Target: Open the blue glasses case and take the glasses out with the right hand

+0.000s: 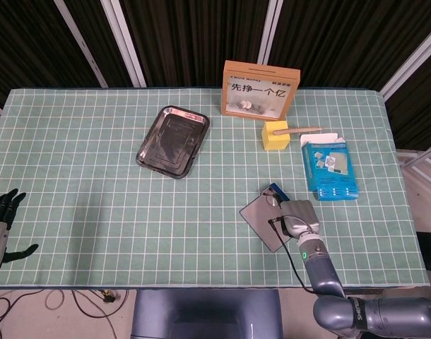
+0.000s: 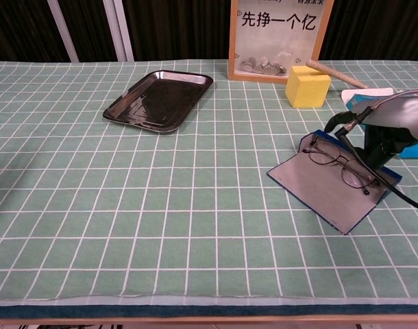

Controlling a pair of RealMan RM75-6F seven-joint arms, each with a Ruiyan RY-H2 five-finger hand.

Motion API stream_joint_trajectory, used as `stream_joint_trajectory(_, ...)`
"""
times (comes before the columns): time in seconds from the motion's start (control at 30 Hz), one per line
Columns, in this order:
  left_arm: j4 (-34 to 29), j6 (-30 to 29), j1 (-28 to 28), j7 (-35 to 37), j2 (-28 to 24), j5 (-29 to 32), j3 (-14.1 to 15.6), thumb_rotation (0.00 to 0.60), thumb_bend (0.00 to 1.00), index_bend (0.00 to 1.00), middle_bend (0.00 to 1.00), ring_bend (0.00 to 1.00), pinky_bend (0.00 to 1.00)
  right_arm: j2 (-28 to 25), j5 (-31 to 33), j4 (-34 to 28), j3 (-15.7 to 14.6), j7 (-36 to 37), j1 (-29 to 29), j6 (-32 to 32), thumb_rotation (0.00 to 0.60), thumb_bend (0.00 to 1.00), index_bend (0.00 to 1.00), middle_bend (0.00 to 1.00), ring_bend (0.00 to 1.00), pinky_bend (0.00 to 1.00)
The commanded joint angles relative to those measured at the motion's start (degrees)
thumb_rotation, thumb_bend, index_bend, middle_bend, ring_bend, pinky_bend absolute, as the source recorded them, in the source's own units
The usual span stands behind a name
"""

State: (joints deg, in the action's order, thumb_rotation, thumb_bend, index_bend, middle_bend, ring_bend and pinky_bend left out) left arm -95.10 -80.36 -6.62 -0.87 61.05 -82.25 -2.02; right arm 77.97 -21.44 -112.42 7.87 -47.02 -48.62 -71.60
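Glasses case [image 2: 332,195], blue: lying open at table's [image 2: 127,205] four o'clock, glasses [image 2: 339,163] resting inside. Right hand [image 2: 387,130] poised above them; grip indiscernible. Left hand [image 1: 0,226] idle, fingers spread. Opening judged done; next, pinch frame, lift.

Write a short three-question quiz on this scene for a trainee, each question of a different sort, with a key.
1. True or false: the blue glasses case lies open on the table.
2. Where do the glasses lie?
A. on the metal tray
B. on the open case
C. on the yellow block
3. Fill in: the hand nearest the case is the robot's ____ hand.

Key
1. True: its grey inside faces up.
2. B: the glasses rest on the open case, not yet taken out.
3. Right: the right hand hangs over the case's far edge, while the left hand sits at the table's left edge, far from it.
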Motion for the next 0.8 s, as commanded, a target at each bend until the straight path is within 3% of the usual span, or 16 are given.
stream_joint_trajectory(0.03,0.0,-0.1,0.0,0.0,0.0,0.0,0.0,0.600,0.07,0.00,0.00,0.00,0.00,0.5,2.8,2.4,1.6,-0.1,-1.1,1.0,0.600,0.70,0.07,0.98,0.98,1.00)
stream_joint_trajectory(0.47,-0.1,0.0,0.1,-0.2,0.0,-0.1,0.1,0.600,0.07,0.00,0.00,0.00,0.00,1.7,15.1,11.4,4.6,-3.2,-4.6,4.8,0.600,0.70,0.07,0.98,0.98,1.00)
stream_joint_trajectory(0.8,-0.1,-0.1,0.1,-0.3,0.0,0.0,0.0,0.600,0.07,0.00,0.00,0.00,0.00,3.0,20.2,13.9,4.3,-4.7,-5.8,6.4,0.600,0.70,0.12,0.98,0.98,1.00)
